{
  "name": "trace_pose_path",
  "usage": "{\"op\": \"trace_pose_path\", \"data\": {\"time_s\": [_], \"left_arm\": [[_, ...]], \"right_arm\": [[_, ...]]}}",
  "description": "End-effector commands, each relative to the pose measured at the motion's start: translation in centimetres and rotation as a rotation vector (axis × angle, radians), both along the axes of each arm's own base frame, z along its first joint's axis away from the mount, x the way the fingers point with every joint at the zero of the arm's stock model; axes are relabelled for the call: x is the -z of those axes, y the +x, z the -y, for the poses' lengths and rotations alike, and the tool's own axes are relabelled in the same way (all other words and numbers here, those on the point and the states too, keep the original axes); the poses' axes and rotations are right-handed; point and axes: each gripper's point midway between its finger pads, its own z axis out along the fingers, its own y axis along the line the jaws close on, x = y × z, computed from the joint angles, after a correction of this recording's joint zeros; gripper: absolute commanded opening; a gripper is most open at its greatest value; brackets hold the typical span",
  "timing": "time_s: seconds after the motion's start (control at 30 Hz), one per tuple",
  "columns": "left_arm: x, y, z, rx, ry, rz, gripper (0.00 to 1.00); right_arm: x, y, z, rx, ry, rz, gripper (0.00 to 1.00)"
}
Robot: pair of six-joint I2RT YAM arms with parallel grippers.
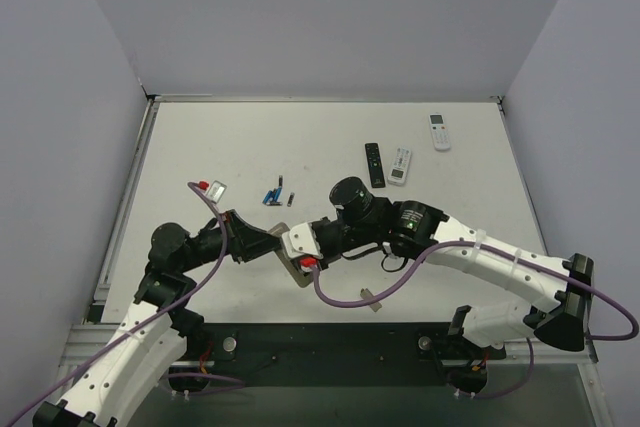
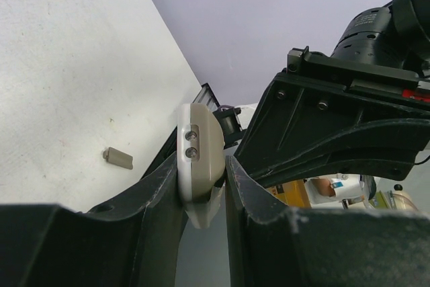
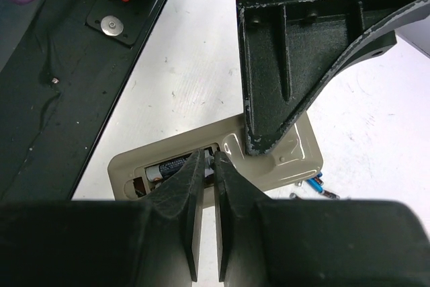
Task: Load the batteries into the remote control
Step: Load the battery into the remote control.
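Note:
My left gripper (image 2: 201, 166) is shut on the remote control (image 2: 199, 140), holding it edge-on above the table. In the right wrist view the remote control (image 3: 285, 162) shows its grey-tan back with the battery recess uncovered. A dark battery (image 3: 168, 166) lies in the recess. My right gripper (image 3: 209, 157) has its jaws almost together, tips at the recess beside that battery; a small pale bit shows between the tips. Loose batteries (image 1: 275, 194), blue and dark, lie on the table behind the grippers. From above, the left gripper (image 1: 268, 244) and right gripper (image 1: 291, 248) meet over the remote control (image 1: 293, 274).
A small tan cover piece (image 2: 118, 158) lies on the table by the near edge. A slim black remote (image 1: 373, 163) and two white remotes (image 1: 400, 165) (image 1: 439, 131) lie at the back right. A small pale object (image 1: 214, 189) sits left of the batteries.

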Motion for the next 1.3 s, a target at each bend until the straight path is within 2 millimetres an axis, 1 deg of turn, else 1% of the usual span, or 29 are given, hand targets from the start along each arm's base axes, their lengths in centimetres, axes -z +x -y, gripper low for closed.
{"op": "trace_pose_path", "data": {"time_s": [0.0,0.3,0.47,0.7,0.93,1.1,1.17,1.27], "left_arm": [[-5.6,-0.8,-0.5,-0.011,-0.148,0.152,0.0],[-8.0,-1.4,-0.9,-0.017,-0.226,0.207,0.0],[-8.9,-1.6,-1.1,-0.022,-0.241,0.238,0.0],[-9.9,-1.9,-1.3,-0.029,-0.26,0.27,0.0],[-10.2,-1.9,-1.4,-0.033,-0.267,0.291,0.0],[-10.7,-2.4,-1.6,-0.03,-0.281,0.325,0.0],[-10.9,-2.5,-1.7,-0.034,-0.286,0.339,0.0],[-11.3,-2.8,-1.8,-0.035,-0.293,0.362,0.0]], "right_arm": [[2.3,-0.1,1.8,0.028,-0.07,-0.02,0.04],[4.5,0.5,3.4,0.08,-0.117,-0.032,0.03],[5.0,0.3,3.6,0.079,-0.128,-0.044,0.03],[6.2,-0.3,3.8,0.067,-0.155,-0.082,0.0],[7.5,-0.7,4.1,0.071,-0.195,-0.122,0.0],[8.2,-0.2,4.4,0.101,-0.203,-0.154,0.0],[8.4,0.4,4.6,0.127,-0.196,-0.168,0.0],[9.2,0.7,4.7,0.14,-0.208,-0.183,0.0]]}}
